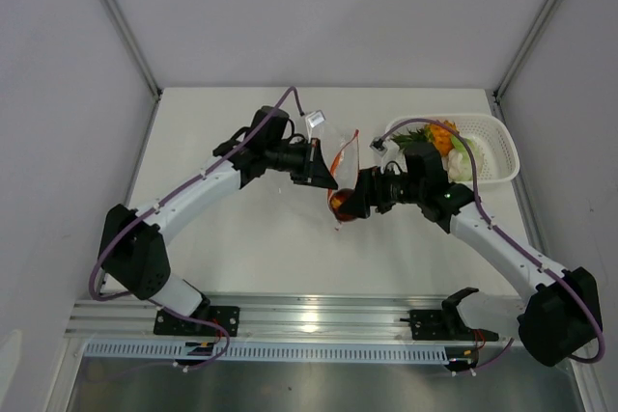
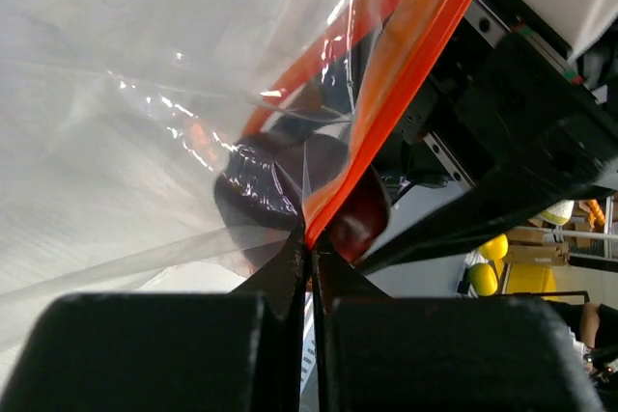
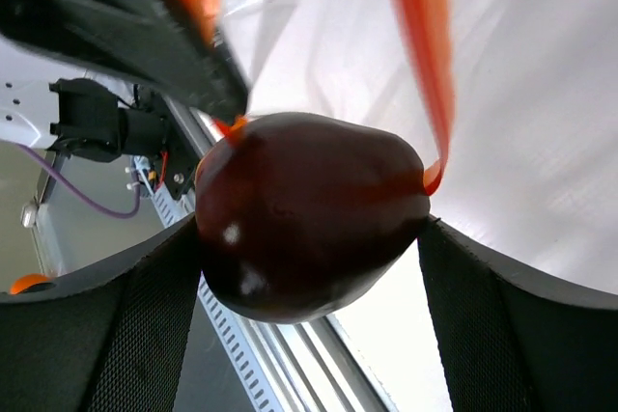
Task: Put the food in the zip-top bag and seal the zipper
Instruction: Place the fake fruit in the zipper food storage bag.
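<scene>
Surface: white table, matt, with a metal rail along its near edge where both arm bases stand.
Room: pale grey walls close on three sides, with slanted metal posts at the far corners.
Zip-top bag: clear and crinkly, held up near the middle of the table, between the two grippers.
Zipper: red-orange strip, parted at the mouth.
Left gripper: clenched on the bag's edge, right at the zipper.
Right gripper: grasping the dark red fruit, one pad on each side.
Fruit position: at the bag's mouth, between the two orange strips; seen partly through the plastic from the left wrist.
Basket: white, at the far right, near the table's right edge; holds the pineapple and the white vegetable piece.
Open room: bare white surface between the arms and the rail, also left of the left arm.
</scene>
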